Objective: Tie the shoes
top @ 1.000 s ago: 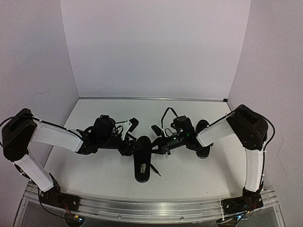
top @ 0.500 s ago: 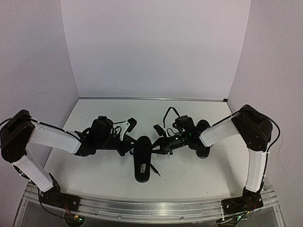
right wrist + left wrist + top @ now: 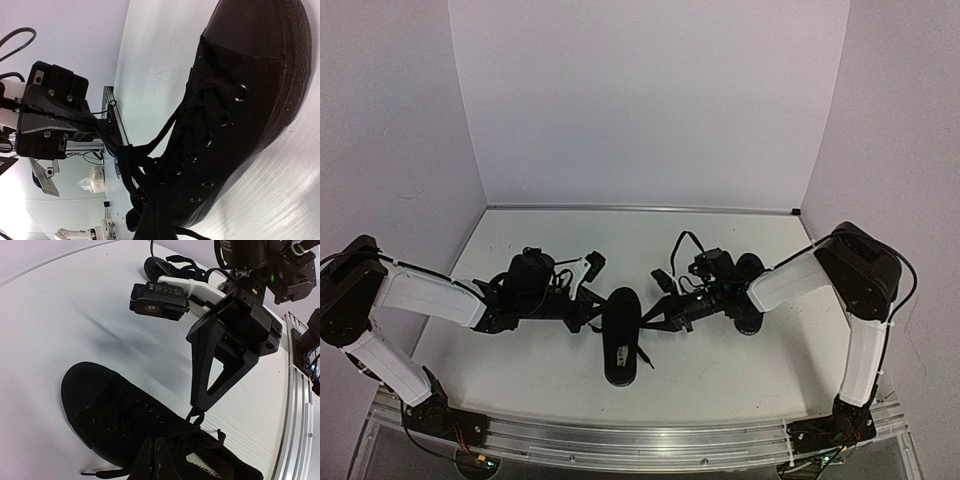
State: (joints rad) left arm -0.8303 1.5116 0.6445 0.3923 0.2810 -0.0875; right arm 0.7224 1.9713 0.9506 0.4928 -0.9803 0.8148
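Two black shoes sit on the white table (image 3: 720, 375). The middle shoe (image 3: 620, 340) lies near the front edge with its toe pointing away. The other shoe (image 3: 751, 266) sits to the right, partly under the right arm. Two grippers meet over the middle shoe's laces (image 3: 131, 412). The left gripper (image 3: 590, 318) has its jaws closed together on a lace. The right gripper (image 3: 656, 318) pinches a lace loop between its closed tips.

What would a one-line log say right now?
left gripper shut on laces | right gripper shut on laces | shoe flat between them | second shoe by right arm
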